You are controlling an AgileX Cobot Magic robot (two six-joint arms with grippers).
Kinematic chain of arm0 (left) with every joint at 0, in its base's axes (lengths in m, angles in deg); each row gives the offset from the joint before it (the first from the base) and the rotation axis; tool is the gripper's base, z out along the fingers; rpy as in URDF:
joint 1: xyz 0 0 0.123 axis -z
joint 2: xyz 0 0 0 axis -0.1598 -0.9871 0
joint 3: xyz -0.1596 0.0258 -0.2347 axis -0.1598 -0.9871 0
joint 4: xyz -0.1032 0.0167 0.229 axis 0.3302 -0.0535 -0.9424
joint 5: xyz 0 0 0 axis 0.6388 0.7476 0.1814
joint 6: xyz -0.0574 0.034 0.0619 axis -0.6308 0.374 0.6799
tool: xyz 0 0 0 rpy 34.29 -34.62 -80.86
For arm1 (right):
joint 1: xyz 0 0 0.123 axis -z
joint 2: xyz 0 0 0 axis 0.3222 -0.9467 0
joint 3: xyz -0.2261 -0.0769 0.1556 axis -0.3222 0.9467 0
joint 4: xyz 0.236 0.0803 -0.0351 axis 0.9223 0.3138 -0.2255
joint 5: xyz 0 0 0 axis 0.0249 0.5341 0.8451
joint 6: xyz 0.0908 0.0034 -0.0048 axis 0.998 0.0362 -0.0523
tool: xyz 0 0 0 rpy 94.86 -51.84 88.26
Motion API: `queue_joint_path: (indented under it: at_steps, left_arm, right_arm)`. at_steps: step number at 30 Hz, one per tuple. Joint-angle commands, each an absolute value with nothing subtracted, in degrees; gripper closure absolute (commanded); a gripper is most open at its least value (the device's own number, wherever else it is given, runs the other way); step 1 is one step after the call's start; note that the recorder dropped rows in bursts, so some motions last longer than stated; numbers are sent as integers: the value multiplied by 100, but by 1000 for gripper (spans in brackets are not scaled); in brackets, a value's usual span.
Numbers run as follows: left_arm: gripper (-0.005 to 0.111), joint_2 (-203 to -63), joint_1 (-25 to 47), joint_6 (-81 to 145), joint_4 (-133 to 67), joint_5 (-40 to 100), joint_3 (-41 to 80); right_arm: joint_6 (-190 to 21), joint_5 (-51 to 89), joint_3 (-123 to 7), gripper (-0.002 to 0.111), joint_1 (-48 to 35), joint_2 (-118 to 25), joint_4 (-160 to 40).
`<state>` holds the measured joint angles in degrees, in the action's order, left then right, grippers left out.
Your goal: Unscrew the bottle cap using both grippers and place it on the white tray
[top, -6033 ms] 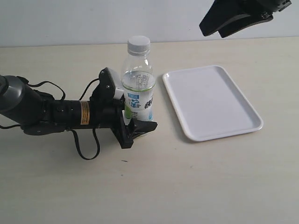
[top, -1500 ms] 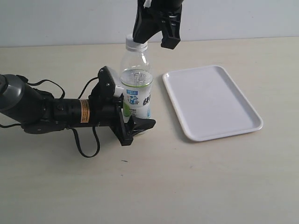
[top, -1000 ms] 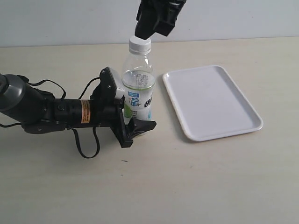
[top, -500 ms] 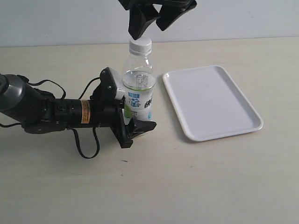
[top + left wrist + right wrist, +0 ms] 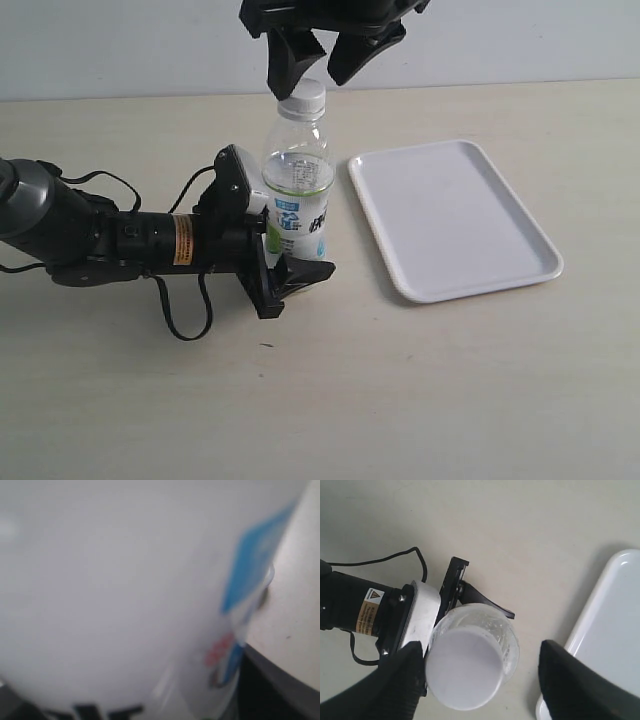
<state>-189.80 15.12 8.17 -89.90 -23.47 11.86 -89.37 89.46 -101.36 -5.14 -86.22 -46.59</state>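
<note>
The clear bottle (image 5: 297, 180) with its lime label stands upright on the table, left of the white tray (image 5: 450, 220). My left gripper (image 5: 288, 255) lies low on the table and is shut on the bottle's lower body; in the left wrist view the blurred label of the bottle (image 5: 125, 580) fills the picture. The white bottle cap (image 5: 306, 98) sits on the neck. My right gripper (image 5: 309, 78) hangs over it, open, with one finger on each side. From above, the bottle cap (image 5: 464, 667) lies between the black fingers (image 5: 395, 685), nearer one of them and apart from the other.
The tray's rim (image 5: 600, 605) shows beside the bottle in the right wrist view. Loose black cables (image 5: 180, 310) trail from the left arm across the beige table. A pale wall runs along the table's far edge.
My right gripper has opened, turned and come down, so its fingers now straddle the cap. The left gripper and the bottle have stayed put.
</note>
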Motion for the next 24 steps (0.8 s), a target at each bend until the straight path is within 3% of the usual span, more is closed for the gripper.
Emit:
queue_joint_path:
  at_steps: [1,9,19,24]
  left_arm:
    - [107,-18891,1543,816,-8971,-2529,1218]
    - [107,-18891,1543,816,-8971,-2529,1218]
    - [107,-18891,1543,804,-8971,-2529,1218]
    - [107,-18891,1543,793,-8971,-2529,1218]
  right_arm:
    - [-8898,8930,-10180,45,-522,-8655,-4593]
    - [-8890,8930,-10180,45,-522,-8667,-4533]
    - [-8944,8930,-10180,54,-522,-8667,-4521]
    - [-9047,8930,-10180,49,-522,-8718,-4325]
